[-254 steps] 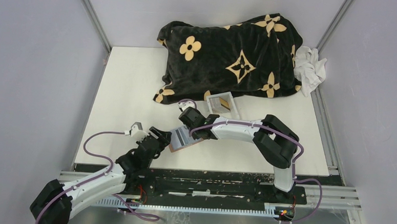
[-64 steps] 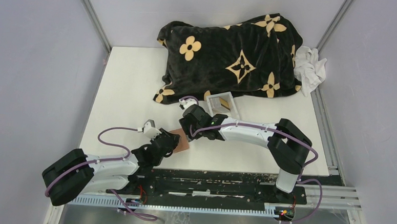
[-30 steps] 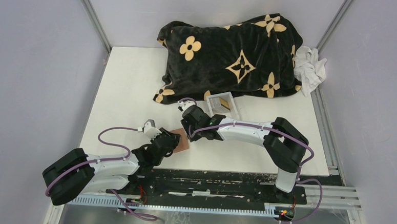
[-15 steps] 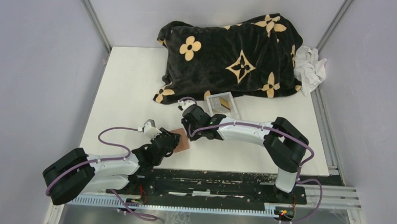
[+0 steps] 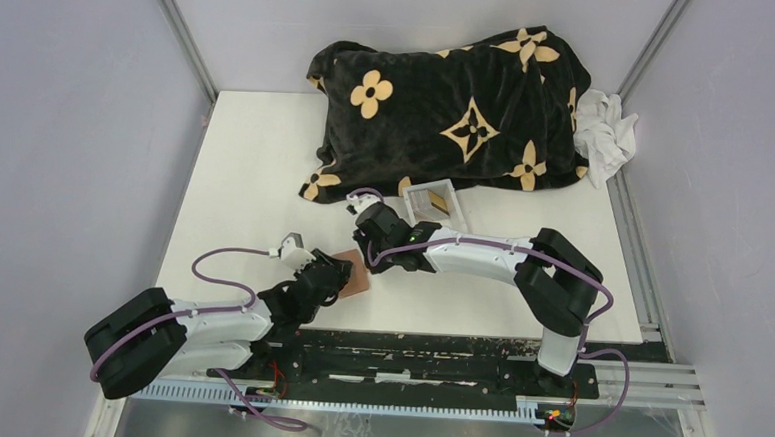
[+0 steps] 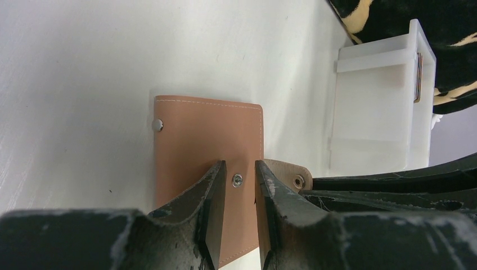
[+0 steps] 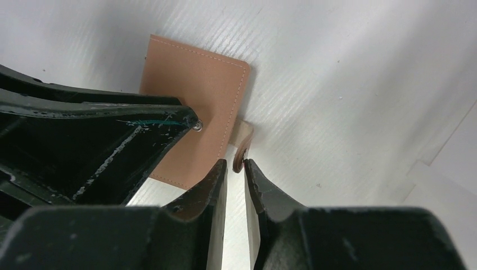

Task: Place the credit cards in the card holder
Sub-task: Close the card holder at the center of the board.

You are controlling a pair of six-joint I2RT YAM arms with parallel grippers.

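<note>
The brown leather card holder (image 5: 356, 275) (image 6: 205, 140) (image 7: 194, 90) lies flat and closed on the white table. My left gripper (image 5: 337, 276) (image 6: 239, 169) stands on its near half, the jaws slightly apart astride a metal snap stud and nothing pinched between them. The holder's strap tab (image 6: 288, 173) (image 7: 243, 151) sticks out at its side. My right gripper (image 5: 366, 260) (image 7: 235, 164) is opening round that tab, which stands edge-on between the fingertips. A thin credit card edge (image 6: 418, 76) shows in the clear tray; other credit cards are hidden.
The clear plastic tray (image 5: 432, 203) (image 6: 371, 112) stands just behind the right gripper. A black blanket with tan flowers (image 5: 450, 102) covers the table's far end, with a white cloth (image 5: 604, 132) at its right. Bare white table (image 5: 256, 172) lies to the left.
The right gripper's jaws have opened slightly round the strap tab. Both arms have moved.
</note>
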